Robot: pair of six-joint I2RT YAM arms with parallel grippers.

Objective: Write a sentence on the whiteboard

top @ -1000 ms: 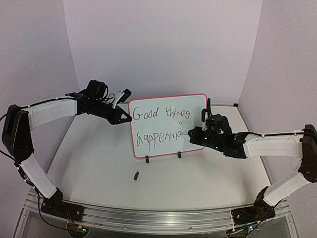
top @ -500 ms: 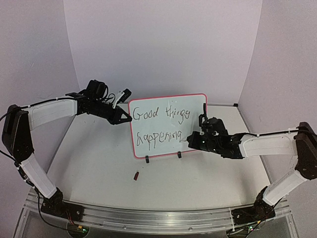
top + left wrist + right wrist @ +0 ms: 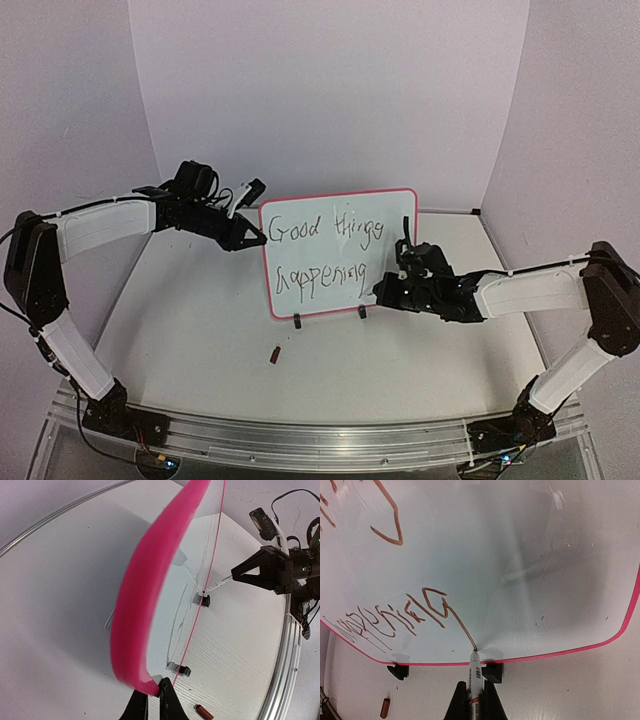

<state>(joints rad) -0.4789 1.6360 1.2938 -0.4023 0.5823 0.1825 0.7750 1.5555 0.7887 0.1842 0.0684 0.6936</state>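
Over the table [image 3: 200,330], top view: the board [image 3: 320,256] stands upright on its feet, long axis left to right, face toward you. The sentence [image 3: 325,232] runs in two lines. Your left gripper [image 3: 250,238] sits at the board's upper left edge. Your right gripper [image 3: 385,290] is low at the right end of the second line and is the nearer one to the writing. A small cap [image 3: 275,352] lies in front, well apart.

Left wrist: fingers clamped on the pink frame of the board [image 3: 150,580], seen edge-on. Across the board, the right gripper [image 3: 239,573] points a marker [image 3: 220,583] at its face.

Right wrist: jaws clenched on the marker [image 3: 475,676], which points straight ahead. Its tip touches the board [image 3: 530,555] at the tail of the last "g" in the sentence [image 3: 395,615], just above the bottom frame and a foot [image 3: 492,672].

Judgement: the last "g" still lacks the hook of its tail, so keep the tip on the face and curve the stroke to the left.
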